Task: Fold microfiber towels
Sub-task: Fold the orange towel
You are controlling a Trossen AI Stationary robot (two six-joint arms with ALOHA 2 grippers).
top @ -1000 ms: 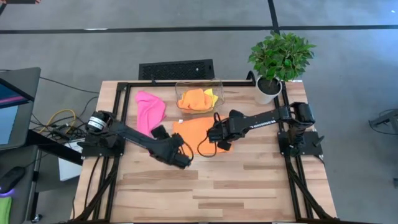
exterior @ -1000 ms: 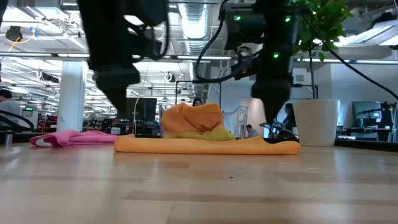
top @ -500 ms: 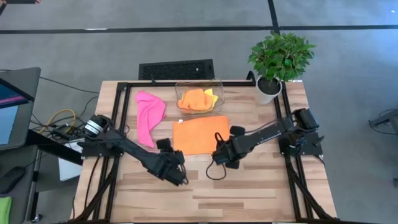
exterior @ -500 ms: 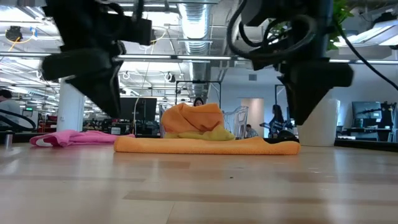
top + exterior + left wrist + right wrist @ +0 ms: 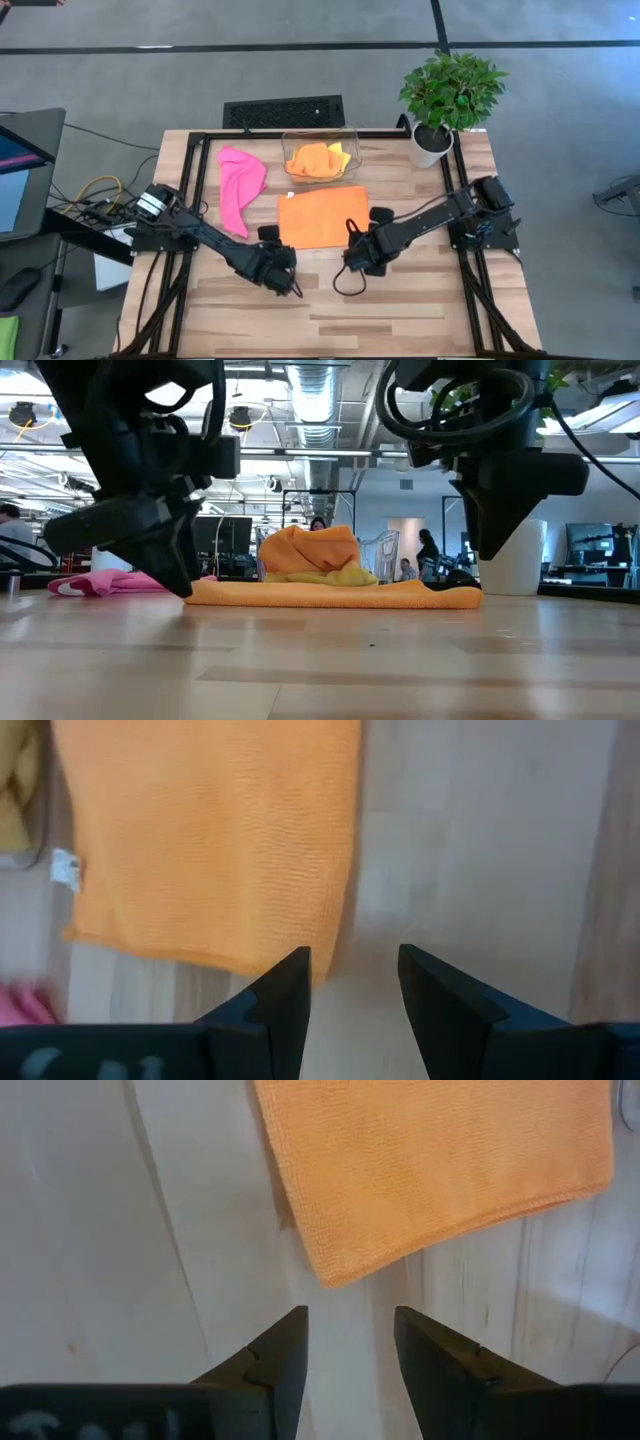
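Clear bin (image 5: 350,140) holds orange towel (image 5: 310,158) w/ yellow towel (image 5: 343,155).

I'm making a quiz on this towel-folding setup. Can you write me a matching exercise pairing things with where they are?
Things:
1. pink towel
2. flat orange towel
3. yellow towel
4. potted plant

Places:
A. far right table corner
B. in the clear bin
C. crumpled, left of the bin
D. folded in half, table middle

Pairs: 1-C, 2-D, 3-B, 4-A
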